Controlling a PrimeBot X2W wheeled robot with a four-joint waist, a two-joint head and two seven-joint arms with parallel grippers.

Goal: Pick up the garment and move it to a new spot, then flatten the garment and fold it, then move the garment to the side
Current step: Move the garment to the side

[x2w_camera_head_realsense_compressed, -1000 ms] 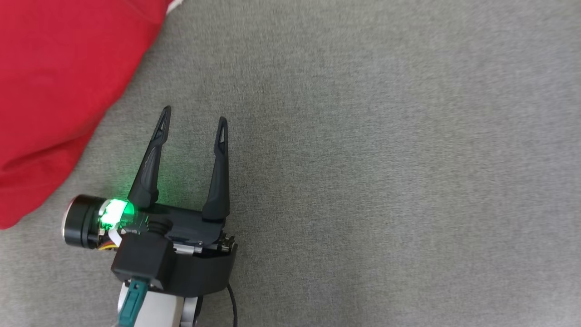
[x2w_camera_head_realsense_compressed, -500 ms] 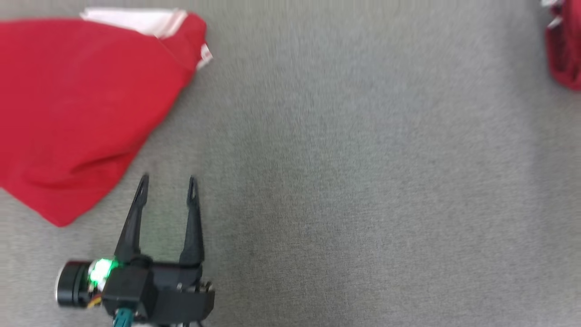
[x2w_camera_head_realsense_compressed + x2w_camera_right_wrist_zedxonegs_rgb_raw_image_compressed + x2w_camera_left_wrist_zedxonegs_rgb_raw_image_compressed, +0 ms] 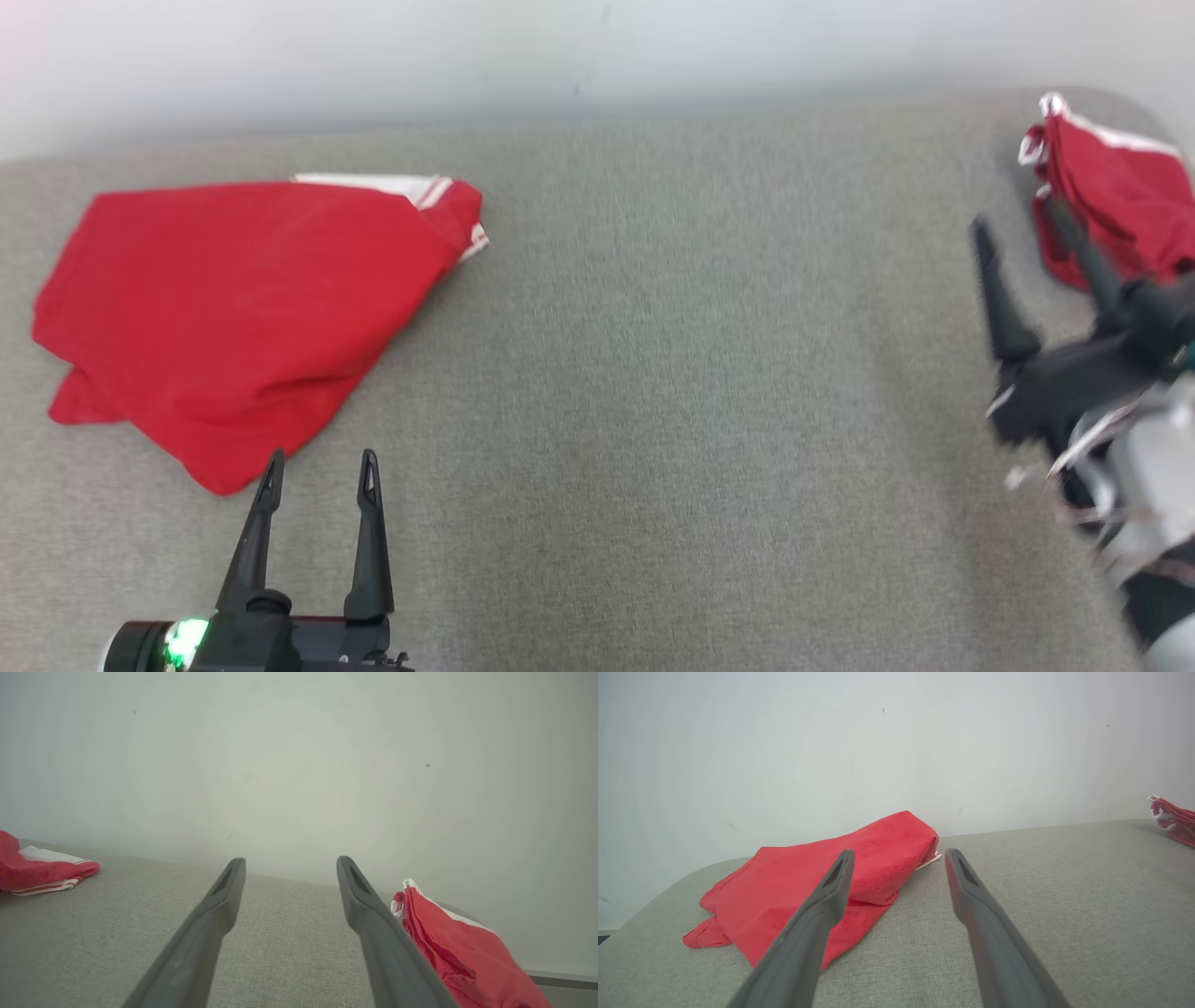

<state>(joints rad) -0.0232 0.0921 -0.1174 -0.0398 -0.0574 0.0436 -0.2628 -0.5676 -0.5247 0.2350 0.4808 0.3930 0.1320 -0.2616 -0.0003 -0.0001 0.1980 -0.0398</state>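
Note:
A red garment (image 3: 233,308) with white trim lies loosely folded on the left of the grey surface; the left wrist view has it (image 3: 808,877) just ahead and to the left. My left gripper (image 3: 320,464) is open, its tips just short of the garment's near corner and holding nothing. A second red garment (image 3: 1111,205) with white edging lies bunched at the far right. My right gripper (image 3: 1018,224) is open and empty beside it, the cloth (image 3: 458,952) just right of its fingers.
The grey fabric-covered surface (image 3: 700,420) stretches between the two garments. A white wall (image 3: 560,56) stands right behind its far edge. The surface's corners are rounded at the far left (image 3: 654,896) and the far right.
The head camera has swung up and back, so both garments, the wall and my right gripper now show. My left gripper stays open near the left garment's corner.

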